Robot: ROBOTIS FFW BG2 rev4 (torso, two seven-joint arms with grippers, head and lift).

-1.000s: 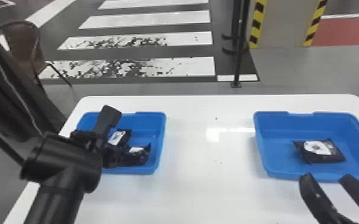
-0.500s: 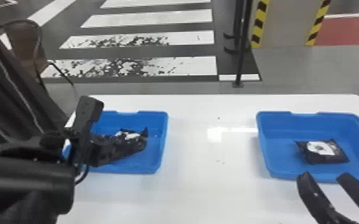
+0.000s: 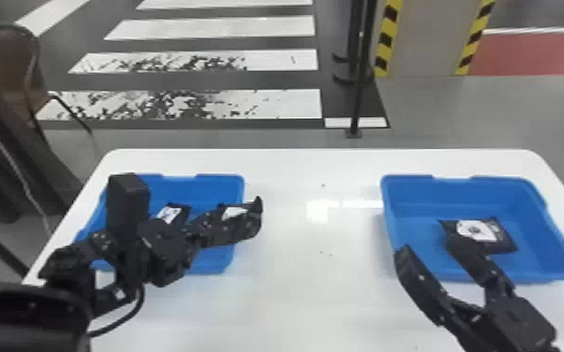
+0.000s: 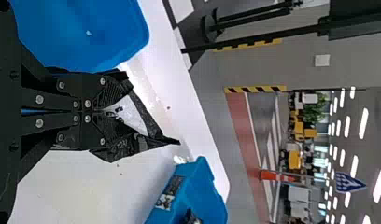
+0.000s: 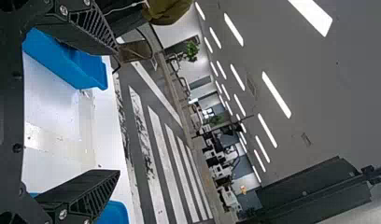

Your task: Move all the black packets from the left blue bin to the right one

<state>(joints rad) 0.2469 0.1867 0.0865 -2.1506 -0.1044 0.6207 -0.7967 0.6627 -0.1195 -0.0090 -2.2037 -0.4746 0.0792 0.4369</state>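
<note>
Your right gripper (image 3: 428, 248) sat fingers spread, nearer the right bin (image 3: 463, 192). Your left gripper (image 4: 130, 113) clenched a black packet (image 4: 136, 119), long axis unclear, by the left bin (image 3: 211, 187). Right bin lay at its 3 o'clock. Count: two bins, three packets: one held, second packet (image 3: 172, 214) left bin, third packet (image 3: 480, 231) right.

Left pincer (image 3: 247, 219): pinched together, pointing inward | right pincer (image 3: 428, 250): fingers spread (rather generously)

Striped floor (image 3: 225, 105) (chair (image 3: 7, 70) beside).
</note>
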